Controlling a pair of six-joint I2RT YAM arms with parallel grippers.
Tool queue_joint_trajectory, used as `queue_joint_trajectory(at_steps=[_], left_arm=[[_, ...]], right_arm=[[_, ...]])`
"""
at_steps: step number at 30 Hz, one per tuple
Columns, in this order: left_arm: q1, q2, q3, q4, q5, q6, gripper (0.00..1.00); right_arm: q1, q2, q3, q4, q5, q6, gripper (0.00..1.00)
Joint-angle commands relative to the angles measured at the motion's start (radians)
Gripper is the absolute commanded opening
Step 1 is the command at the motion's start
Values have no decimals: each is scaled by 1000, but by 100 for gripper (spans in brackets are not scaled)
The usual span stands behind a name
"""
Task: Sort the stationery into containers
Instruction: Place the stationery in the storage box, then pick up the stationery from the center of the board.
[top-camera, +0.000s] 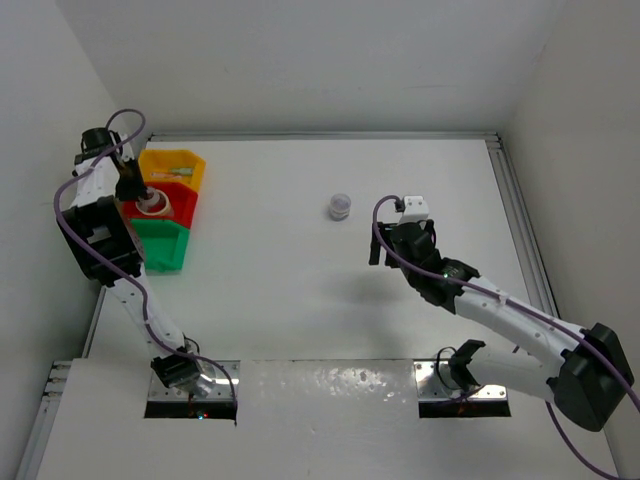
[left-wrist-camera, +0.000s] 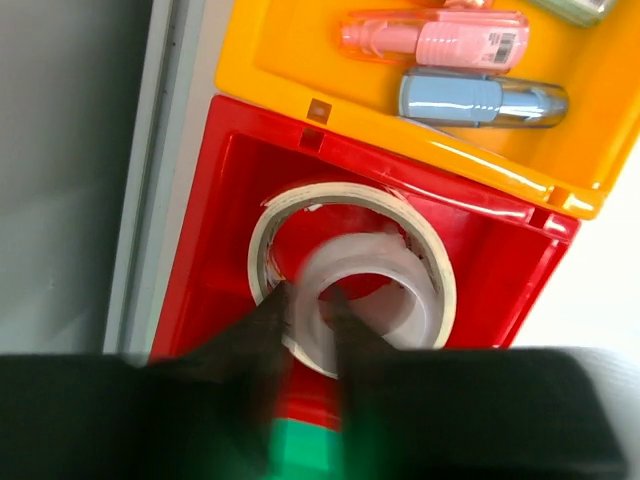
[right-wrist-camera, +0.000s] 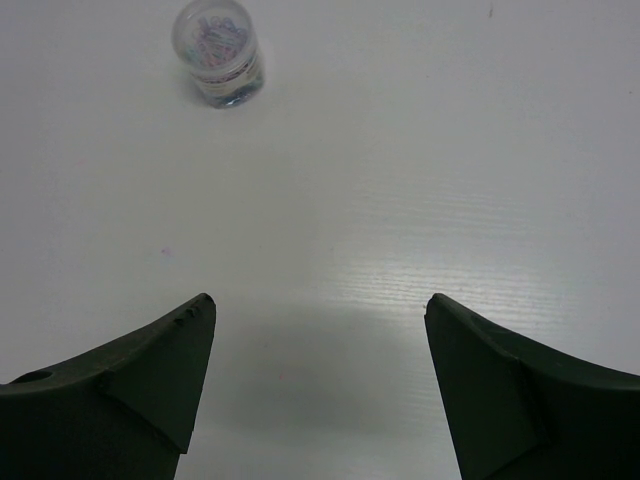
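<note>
Two claws (left-wrist-camera: 308, 300) (right-wrist-camera: 318, 340), two rolls (left-wrist-camera: 350, 200) (left-wrist-camera: 405, 300), three bins (top-camera: 190, 165) (top-camera: 188, 207) (top-camera: 162, 248)

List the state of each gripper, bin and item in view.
Left gripper, slightly open at clear roll over red bin.
Right gripper, open, empty.
Tan roll, flat in red bin.
Yellow bin, holds pink stick, blue stick.
Jar, upright on table.

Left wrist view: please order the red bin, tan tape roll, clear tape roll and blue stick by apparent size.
1. red bin, largest
2. tan tape roll
3. clear tape roll, inside the tan ring
4. blue stick, smallest, though it lies farther from the camera
</note>
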Motion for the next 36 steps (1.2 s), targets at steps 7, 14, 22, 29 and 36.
queue_joint_trajectory(at_steps=[7, 14, 22, 29, 36], left_arm=[[-2, -27, 33, 31, -2, -14, 63], [-90, -125, 132, -3, 51, -34, 59], [-663, -12, 362, -197, 64, 157, 100], [-936, 197, 477, -184, -85, 239, 100], [-1064, 280, 497, -49, -176, 184, 100]], right_arm=[[-8, -5, 46, 29, -13, -10, 84], [-9, -28, 46, 2, -18, -7, 86], [-26, -54, 38, -102, -19, 54, 97], [-35, -164, 11, -191, 31, 70, 99], [-40, -278, -32, -263, 54, 116, 98]])
